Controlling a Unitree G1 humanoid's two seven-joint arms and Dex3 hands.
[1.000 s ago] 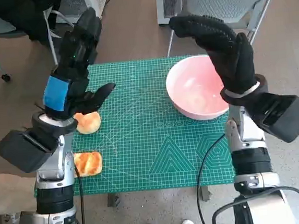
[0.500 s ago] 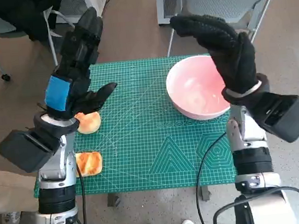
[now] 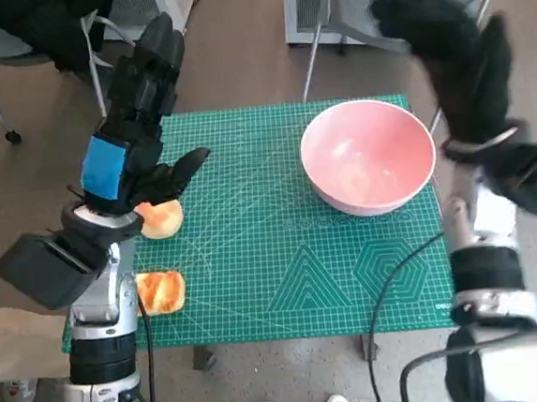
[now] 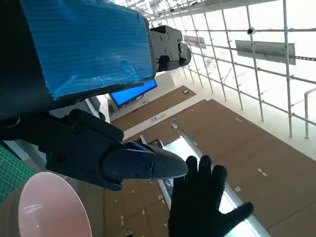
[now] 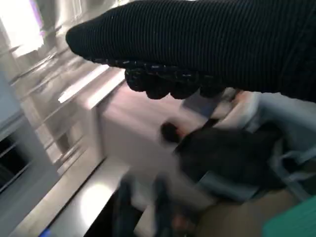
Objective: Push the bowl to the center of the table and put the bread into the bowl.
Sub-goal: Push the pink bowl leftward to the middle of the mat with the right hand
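Observation:
A pink bowl (image 3: 368,157) stands on the green mat (image 3: 264,258) at the far right; its rim (image 4: 54,202) also shows in the left wrist view. Two bread pieces lie at the mat's left: one (image 3: 161,219) partly under my left hand, another (image 3: 160,291) nearer the front edge. My left hand (image 3: 134,119) hovers raised above the left bread, fingers spread, holding nothing. My gloved right hand (image 3: 448,49) is lifted, blurred, beyond the bowl's far right side with fingers apart, empty; the right hand (image 4: 202,202) shows in the left wrist view too.
Chair legs (image 3: 317,51) and a grey cabinet stand beyond the table's far edge. A dark chair (image 3: 9,35) is at the far left. A black cable (image 3: 389,284) crosses the mat's front right corner. A seated person (image 5: 227,153) appears blurred in the right wrist view.
My right hand has swung away to the right, from above the bowl to beyond its right rim, leaving the bowl fully uncovered. The left hand has stayed put.

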